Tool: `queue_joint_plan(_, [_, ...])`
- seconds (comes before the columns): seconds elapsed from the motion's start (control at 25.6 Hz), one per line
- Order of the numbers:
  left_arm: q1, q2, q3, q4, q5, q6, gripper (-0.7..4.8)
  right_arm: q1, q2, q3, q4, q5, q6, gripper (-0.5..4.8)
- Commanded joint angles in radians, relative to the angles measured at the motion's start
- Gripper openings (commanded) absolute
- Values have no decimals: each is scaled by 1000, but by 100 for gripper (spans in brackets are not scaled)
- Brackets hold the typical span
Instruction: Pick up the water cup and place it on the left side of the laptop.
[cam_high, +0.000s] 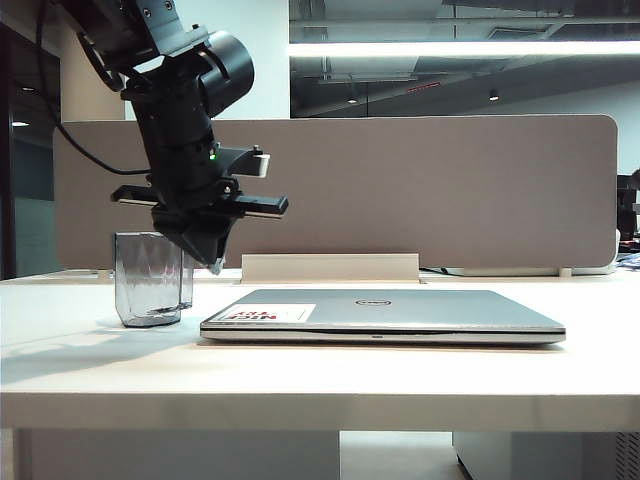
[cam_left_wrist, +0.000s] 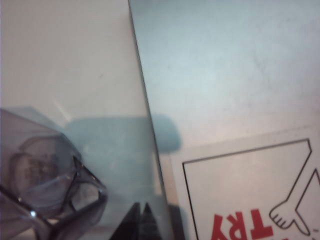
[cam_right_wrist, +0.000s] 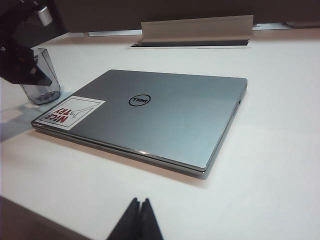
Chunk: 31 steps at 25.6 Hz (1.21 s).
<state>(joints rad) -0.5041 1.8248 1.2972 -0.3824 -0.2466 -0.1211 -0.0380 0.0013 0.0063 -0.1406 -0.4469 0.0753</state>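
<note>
The left arm (cam_high: 185, 130) is black, blocky, with a round housing, green light and trailing cable.

The left arm hides part of the water cup (cam_high: 148, 278) in the exterior view, and the picture's edge cuts it off in the left wrist view. The sticker (cam_left_wrist: 250, 195) on the laptop (cam_left_wrist: 225, 65) is cut off too, its red letters only partly readable. Only the pressed-together tips of the right gripper (cam_right_wrist: 140, 220) show.
</note>
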Motion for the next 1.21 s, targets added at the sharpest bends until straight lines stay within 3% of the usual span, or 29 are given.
queue_joint_plan(0.04, [-2, -2, 3, -31, -5, 1, -6, 0, -2, -6, 14, -1, 3, -6])
queue_joint_plan(0.39, [-2, -3, 3, -115, -71, 2, -6, 0, -2, -6, 14, -1, 3, -6])
queue_joint_plan(0.51, [-2, -13, 4, -117, 92, 1, -6, 0, -2, -6, 14, -1, 3, -6])
queue_joint_plan(0.59, [-4, -14, 3, -88, 124, 1, -6, 0, -2, -6, 14, -1, 3, -6])
queue_joint_plan(0.7, [-5, -13, 4, -10, 103, 1, -6, 0, -2, -6, 14, -1, 3, -6])
queue_joint_plan(0.86, [-5, -10, 4, 91, -18, 6, -6, 0, -2, -6, 14, -1, 4, -6])
queue_joint_plan(1.02, [-2, 4, 3, 102, -86, 12, -6, 0, -2, -6, 14, -1, 3, -6])
queue_joint_plan(1.21, [0, 4, 3, 70, -94, 16, -6, -1, -2, -6, 14, 0, 3, -6])
